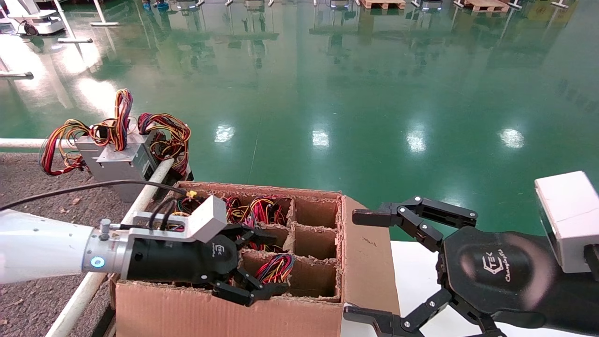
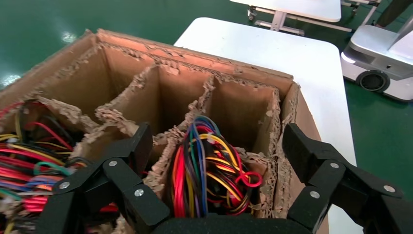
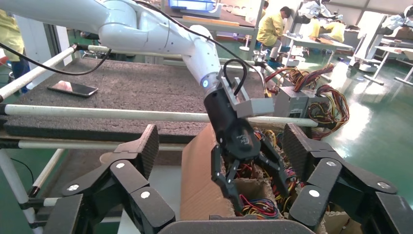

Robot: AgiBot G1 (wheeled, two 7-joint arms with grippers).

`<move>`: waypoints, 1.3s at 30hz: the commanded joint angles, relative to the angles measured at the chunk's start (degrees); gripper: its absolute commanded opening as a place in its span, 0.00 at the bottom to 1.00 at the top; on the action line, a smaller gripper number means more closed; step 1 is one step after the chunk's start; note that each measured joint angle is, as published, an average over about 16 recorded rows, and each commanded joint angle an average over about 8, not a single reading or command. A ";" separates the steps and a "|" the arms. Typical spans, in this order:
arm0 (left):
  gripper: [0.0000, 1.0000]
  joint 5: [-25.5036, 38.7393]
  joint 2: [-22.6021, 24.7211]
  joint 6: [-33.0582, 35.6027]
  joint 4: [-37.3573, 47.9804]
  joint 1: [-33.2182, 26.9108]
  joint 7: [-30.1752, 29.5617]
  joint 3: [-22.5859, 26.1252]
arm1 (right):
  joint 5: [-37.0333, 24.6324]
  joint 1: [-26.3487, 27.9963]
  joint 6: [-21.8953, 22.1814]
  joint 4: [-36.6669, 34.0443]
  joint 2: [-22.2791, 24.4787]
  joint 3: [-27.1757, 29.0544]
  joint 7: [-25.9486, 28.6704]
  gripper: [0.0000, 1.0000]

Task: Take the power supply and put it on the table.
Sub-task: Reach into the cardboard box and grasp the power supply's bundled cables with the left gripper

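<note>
— What do you see of the surface and the room?

— In the head view the table is at the left of the frame, dark and rough, with a white rail along its edge. Behind is a shiny green floor. Two grey boxes with orange-yellow wires stand on the table's corner, in the upper left.

— And the power supply?

— I see only its wire bundle, red, yellow and purple, standing up from a near compartment of the carton, low in the middle of the frame. My left gripper hangs wide open over it, one finger on each side, holding nothing. The right gripper waits at the lower right, also spread open and empty.
</note>
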 commanded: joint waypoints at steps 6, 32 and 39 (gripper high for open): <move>0.00 -0.45 1.68 -0.03 4.58 -0.24 2.72 0.37 | 0.01 0.00 0.01 0.00 0.01 -0.02 -0.01 1.00; 0.00 -1.04 3.27 0.15 10.18 0.22 7.76 1.12 | 0.05 0.02 0.03 0.00 0.03 -0.08 -0.04 1.00; 0.00 -1.44 3.08 0.11 10.68 0.24 7.99 1.09 | 0.06 0.02 0.04 0.00 0.04 -0.09 -0.05 1.00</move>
